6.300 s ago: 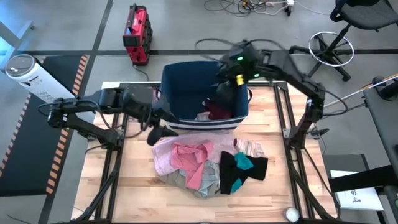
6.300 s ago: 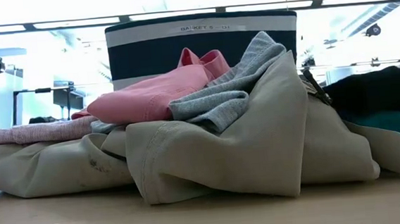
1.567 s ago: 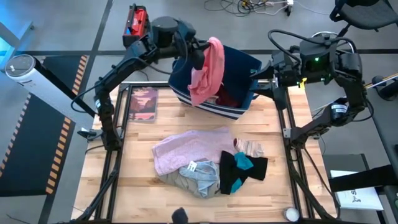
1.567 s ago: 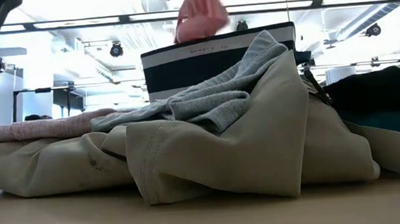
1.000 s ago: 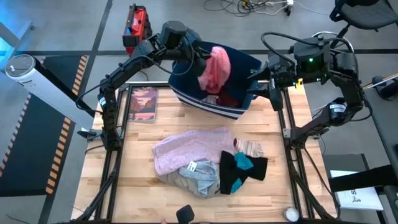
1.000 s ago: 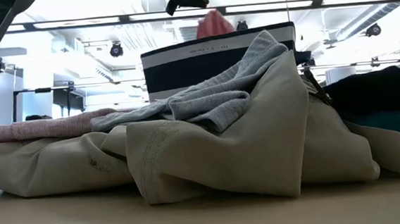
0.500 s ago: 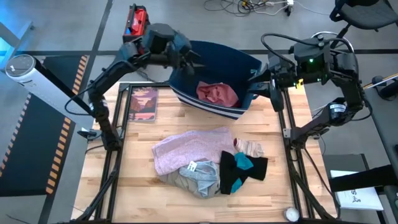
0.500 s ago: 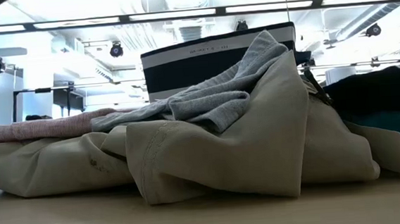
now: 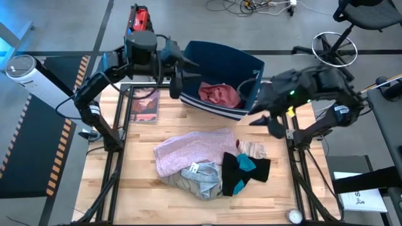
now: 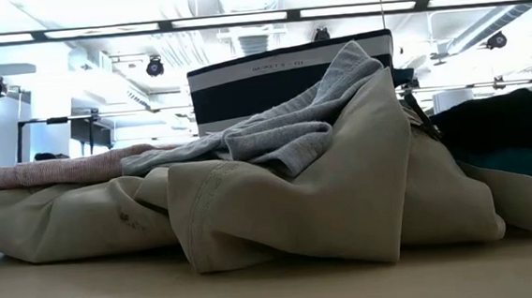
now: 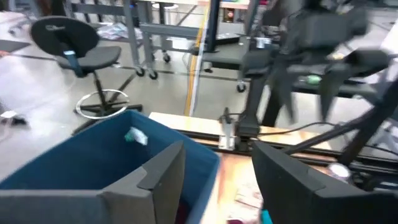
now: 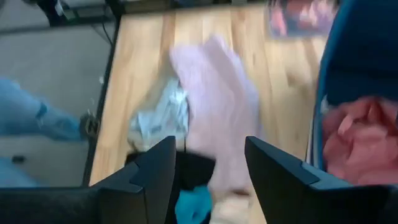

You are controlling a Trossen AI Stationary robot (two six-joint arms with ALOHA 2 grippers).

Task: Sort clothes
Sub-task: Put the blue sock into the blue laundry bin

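Note:
The navy bin [image 9: 220, 66] stands at the table's far side with a salmon-pink garment [image 9: 220, 94] lying inside. My left gripper [image 9: 181, 74] is open and empty, over the bin's left side [image 11: 93, 168]. My right gripper [image 9: 267, 122] is open and empty, right of the bin's near corner, above the table. The pile lies mid-table: a pale pink garment [image 9: 188, 150], a grey-beige one [image 9: 201, 179], a black one [image 9: 242, 174] with teal [image 9: 246, 163] on it, and striped socks [image 9: 254, 149]. The right wrist view looks down on the pale pink garment [image 12: 217, 106].
A flat pink-covered book [image 9: 146, 103] lies on the table left of the bin. Metal frame rails run along the table's left and right sides. In the low view the grey-beige garment [image 10: 344, 190] fills the foreground, with the bin [image 10: 289, 72] behind it.
My left gripper has let go of the salmon-pink garment, which has dropped from above the bin into it. The gripper has then drawn back toward the table's left, over the bin's left side. My right gripper has swung from the bin's right side toward the near edge, closer to the pile.

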